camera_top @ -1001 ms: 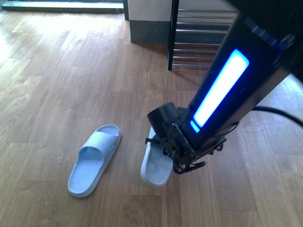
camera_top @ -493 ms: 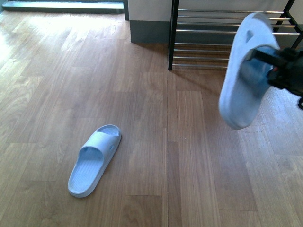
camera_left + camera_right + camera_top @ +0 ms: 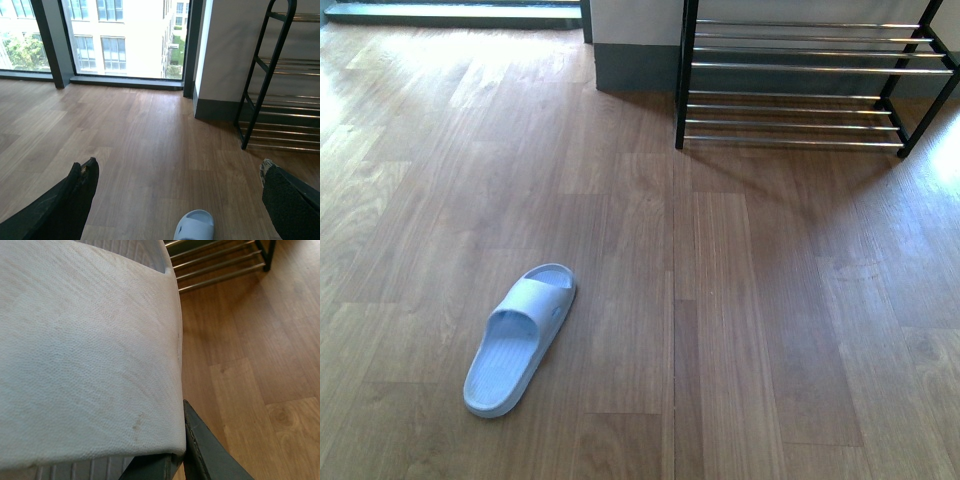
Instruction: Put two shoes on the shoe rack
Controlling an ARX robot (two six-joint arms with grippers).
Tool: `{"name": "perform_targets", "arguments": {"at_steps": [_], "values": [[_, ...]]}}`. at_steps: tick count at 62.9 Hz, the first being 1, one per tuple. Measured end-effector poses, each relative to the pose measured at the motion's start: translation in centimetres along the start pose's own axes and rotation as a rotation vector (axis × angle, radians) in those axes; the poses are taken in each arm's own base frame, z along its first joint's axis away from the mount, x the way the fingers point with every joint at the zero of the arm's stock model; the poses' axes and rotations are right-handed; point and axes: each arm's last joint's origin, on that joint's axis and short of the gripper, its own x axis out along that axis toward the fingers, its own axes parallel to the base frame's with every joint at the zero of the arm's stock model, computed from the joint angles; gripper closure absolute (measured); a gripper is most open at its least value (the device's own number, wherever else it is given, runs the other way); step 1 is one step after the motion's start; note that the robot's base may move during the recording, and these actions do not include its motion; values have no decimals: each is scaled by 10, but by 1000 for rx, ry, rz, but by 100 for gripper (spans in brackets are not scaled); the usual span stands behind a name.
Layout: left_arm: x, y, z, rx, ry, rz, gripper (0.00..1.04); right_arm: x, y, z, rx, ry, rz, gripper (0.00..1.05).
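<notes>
One pale blue slide [image 3: 520, 338] lies on the wooden floor at the front left, toe pointing toward the back. Its toe [image 3: 195, 226] also shows in the left wrist view, below and between the spread fingers of my left gripper [image 3: 178, 165], which is open and holds nothing. A second pale blue slide [image 3: 85, 355] fills the right wrist view, with my right gripper [image 3: 172, 455] shut on it; one dark finger [image 3: 205, 452] presses its edge. The shoe rack [image 3: 790, 68] stands at the back right with bare chrome bars [image 3: 215, 265]. Neither arm shows in the front view.
A grey wall base [image 3: 635, 65] runs behind the rack's left post. Tall windows with dark frames [image 3: 55, 45] stand at the far left in the left wrist view. Bare wood floor [image 3: 750, 300] lies between the slide on the floor and the rack.
My right arm lifted a slide off the floor beside the other one, swung it up and to the right toward the rack, and has now left the front view.
</notes>
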Motion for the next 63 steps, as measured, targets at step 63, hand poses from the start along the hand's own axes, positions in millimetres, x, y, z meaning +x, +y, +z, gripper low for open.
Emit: {"name": "perform_targets", "arguments": {"at_steps": [63], "values": [[0, 0, 0, 0, 0, -1, 9, -3, -1, 2, -21, -15, 1, 103]]}}
